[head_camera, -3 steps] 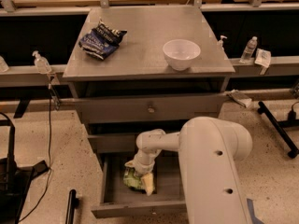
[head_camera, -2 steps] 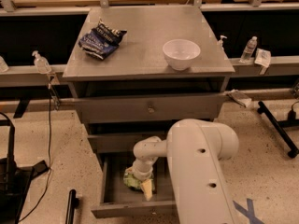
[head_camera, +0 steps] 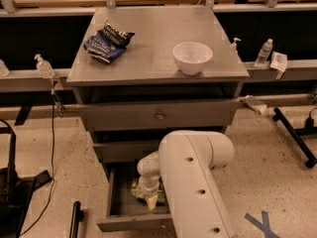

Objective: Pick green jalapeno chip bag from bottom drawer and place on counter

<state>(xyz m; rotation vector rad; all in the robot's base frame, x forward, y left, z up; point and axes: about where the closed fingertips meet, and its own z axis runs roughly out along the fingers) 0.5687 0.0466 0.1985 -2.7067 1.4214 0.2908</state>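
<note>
White rounded arm (head_camera: 195, 182) with dark round holes; its cream-tipped tool (head_camera: 152, 201) sits in the bottom drawer (head_camera: 120, 205).

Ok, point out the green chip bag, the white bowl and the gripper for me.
green jalapeno chip bag (head_camera: 136, 191), camera view, its visible left part.
white bowl (head_camera: 191, 66), camera view, its front outer wall.
gripper (head_camera: 151, 200), camera view, its tip, down in the bottom drawer (head_camera: 121, 203) at the bag.

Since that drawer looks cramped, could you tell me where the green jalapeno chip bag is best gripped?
Likely its crumpled upper side, coming straight down. The green jalapeno chip bag lies on the floor of the open bottom drawer, whose walls block sideways approaches. The hand hangs inside the drawer directly over the bag, partly hiding it.
</note>
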